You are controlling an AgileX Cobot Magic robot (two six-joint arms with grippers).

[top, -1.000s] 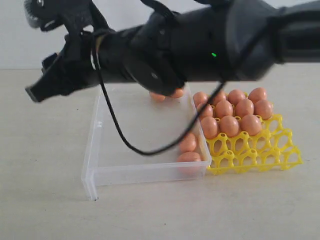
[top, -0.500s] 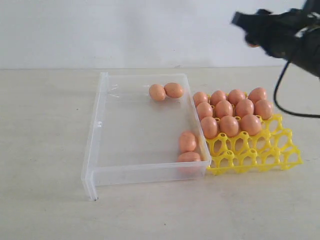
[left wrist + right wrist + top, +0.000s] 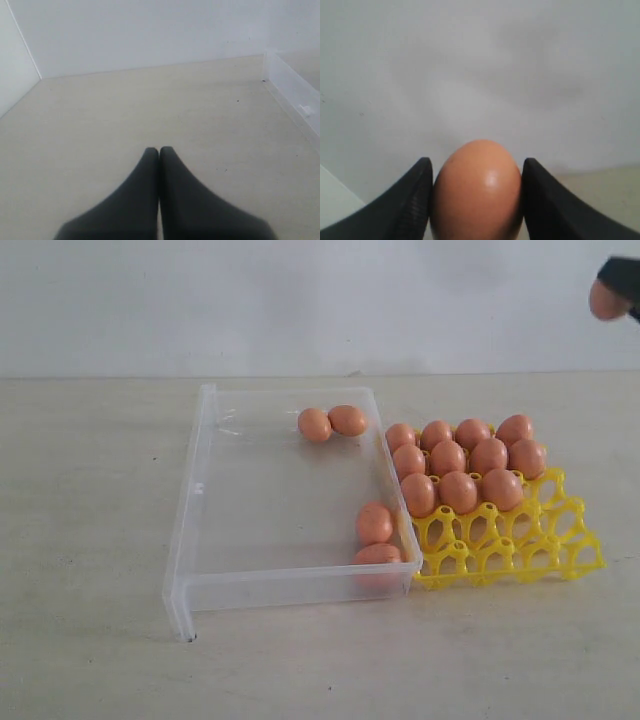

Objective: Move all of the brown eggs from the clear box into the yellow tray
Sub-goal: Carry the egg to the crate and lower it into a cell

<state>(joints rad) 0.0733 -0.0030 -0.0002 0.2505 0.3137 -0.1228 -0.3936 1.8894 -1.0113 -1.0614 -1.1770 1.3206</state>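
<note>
The right gripper is clamped on one brown egg, its jaws pressed against the egg's two sides. A second ago this arm stretched high across the clear box. Since then it has swung level to the right, and now only its tip and the held egg show at the right edge of the exterior view, high over the worktop and past the yellow tray. So the pick looks done and the carry is under way. Judging by its height, the gripper must come back down over one of the tray's empty cups nearest the worktop's front edge. Eleven eggs fill the cups behind them, and four brown eggs remain in the box. The left gripper hangs with its jaws together over bare worktop beside the box.
</note>
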